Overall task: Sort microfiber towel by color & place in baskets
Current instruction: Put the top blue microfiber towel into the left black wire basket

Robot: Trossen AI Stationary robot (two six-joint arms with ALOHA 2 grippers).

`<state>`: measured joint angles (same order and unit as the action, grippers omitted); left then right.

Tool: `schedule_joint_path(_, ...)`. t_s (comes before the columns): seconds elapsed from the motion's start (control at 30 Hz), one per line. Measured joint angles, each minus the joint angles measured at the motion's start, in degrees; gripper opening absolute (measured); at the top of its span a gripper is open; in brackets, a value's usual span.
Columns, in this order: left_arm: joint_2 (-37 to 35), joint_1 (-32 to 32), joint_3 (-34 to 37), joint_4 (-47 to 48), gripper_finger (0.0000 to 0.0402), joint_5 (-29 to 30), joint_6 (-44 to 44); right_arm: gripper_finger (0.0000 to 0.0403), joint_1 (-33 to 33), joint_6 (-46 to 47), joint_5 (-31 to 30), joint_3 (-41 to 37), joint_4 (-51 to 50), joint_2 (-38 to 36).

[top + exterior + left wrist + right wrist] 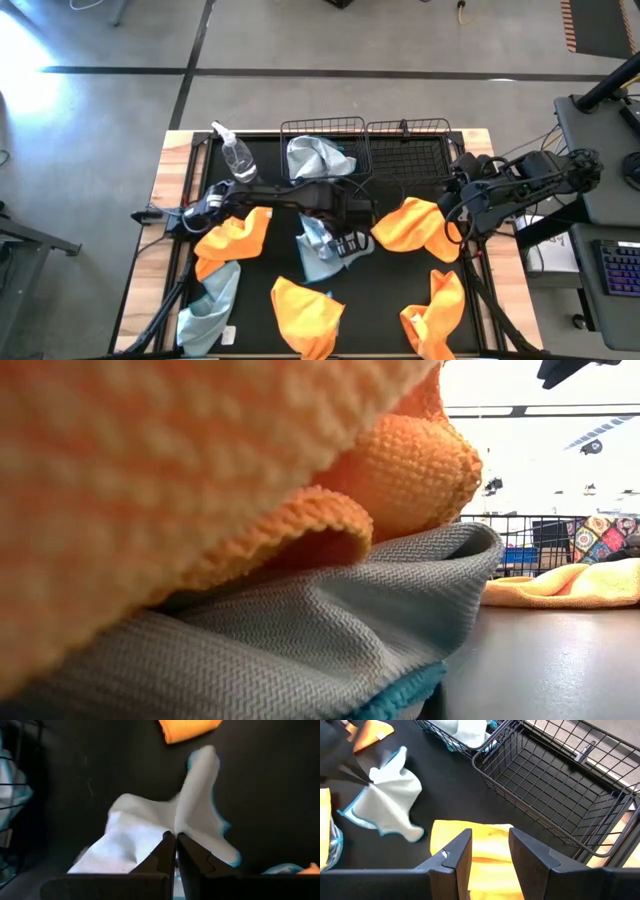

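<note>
Left tool (175,840) pinches blue-grey towel (150,827), its grip point hidden.

Two baskets stand side by side at the far edge of the table (470,150): the left basket (322,145) holds a towel (312,157), and the right basket (408,150) sits just beside it. A spray bottle (236,157) lies to the left of the left basket. In front of the left basket, the left end effector (349,243) pinches a second towel (318,252). In front of the right basket lies a third towel (418,226), with the right end effector (452,215) over its right edge. More towels lie nearer the front edge.
</note>
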<state>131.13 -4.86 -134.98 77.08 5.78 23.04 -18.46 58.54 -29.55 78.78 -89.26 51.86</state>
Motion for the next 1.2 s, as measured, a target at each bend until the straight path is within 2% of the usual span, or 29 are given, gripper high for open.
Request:
schedule_joint_path(0.47, -9.3, 0.0, 0.0, 0.0, 0.0000, 6.9, 0.2, 0.0123, 0.0, 0.0, 0.0, 0.0, 0.3, 0.0)
schedule_joint_path(1.0, -15.2, 0.1, 0.0, -5.6, 0.0000, 7.5, 0.1, 0.0123, 0.0, 0.0, -0.2, -0.1, 1.0, 1.3)
schedule_joint_path(1.2, -18.0, 0.1, 0.0, -7.4, 0.0000, 11.3, 0.0, 0.0123, 0.0, -0.1, -0.1, -0.1, 1.1, 2.5)
